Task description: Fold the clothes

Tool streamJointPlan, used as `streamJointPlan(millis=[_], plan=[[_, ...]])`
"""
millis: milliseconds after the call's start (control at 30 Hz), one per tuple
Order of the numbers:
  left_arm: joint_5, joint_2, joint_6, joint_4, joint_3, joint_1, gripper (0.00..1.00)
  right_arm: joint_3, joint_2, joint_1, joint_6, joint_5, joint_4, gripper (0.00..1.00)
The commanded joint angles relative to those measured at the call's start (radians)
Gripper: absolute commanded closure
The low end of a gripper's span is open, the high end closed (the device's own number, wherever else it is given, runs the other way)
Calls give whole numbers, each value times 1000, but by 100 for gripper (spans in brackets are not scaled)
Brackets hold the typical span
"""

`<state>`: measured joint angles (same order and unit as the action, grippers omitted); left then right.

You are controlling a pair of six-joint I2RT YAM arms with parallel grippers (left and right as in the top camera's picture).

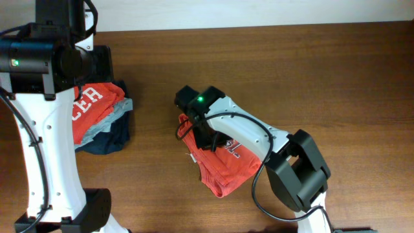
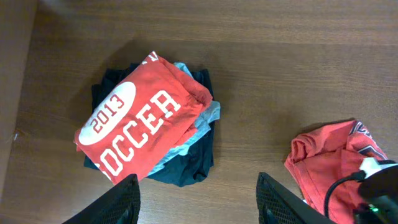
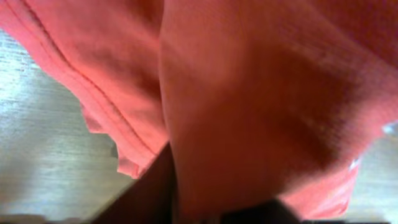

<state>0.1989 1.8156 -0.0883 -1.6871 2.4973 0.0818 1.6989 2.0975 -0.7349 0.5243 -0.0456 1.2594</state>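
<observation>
The orange-red T-shirt lies crumpled in a compact heap at the table's middle, with part of its navy-and-white print showing. It also shows at the right edge of the left wrist view. My right gripper is down on the heap's upper left part. In the right wrist view the shirt's fabric fills the frame and rises in a ridge from my jaws, which look shut on it. My left gripper is open and empty, held high above the bare table between the folded pile and the shirt.
A folded pile sits at the left: a red shirt printed "2013 SOCCER" on top of grey and navy garments. The brown wooden table extends around both. The right arm's cable loops over the shirt.
</observation>
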Motion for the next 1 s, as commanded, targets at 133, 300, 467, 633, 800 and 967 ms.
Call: streamJointPlan(millis=[133, 300, 467, 633, 800, 967], plan=[[-1, -26, -9, -1, -2, -6, 40, -5, 4, -66, 4, 28, -24, 58], [-1, -26, -9, -1, -2, -6, 40, -5, 2, -77, -74, 113, -37, 59], [-1, -26, -9, -1, -2, -6, 39, -5, -6, -77, -256, 314, -87, 55], [-1, -26, -9, -1, -2, -6, 39, -1, -16, -76, -342, 390, -114, 54], [-1, -26, -9, -1, -2, -6, 35, 39, -76, -38, -351, 366, -95, 54], [-114, -16, -2, 0, -3, -6, 27, 60, -205, 108, -208, 243, -17, 51]])
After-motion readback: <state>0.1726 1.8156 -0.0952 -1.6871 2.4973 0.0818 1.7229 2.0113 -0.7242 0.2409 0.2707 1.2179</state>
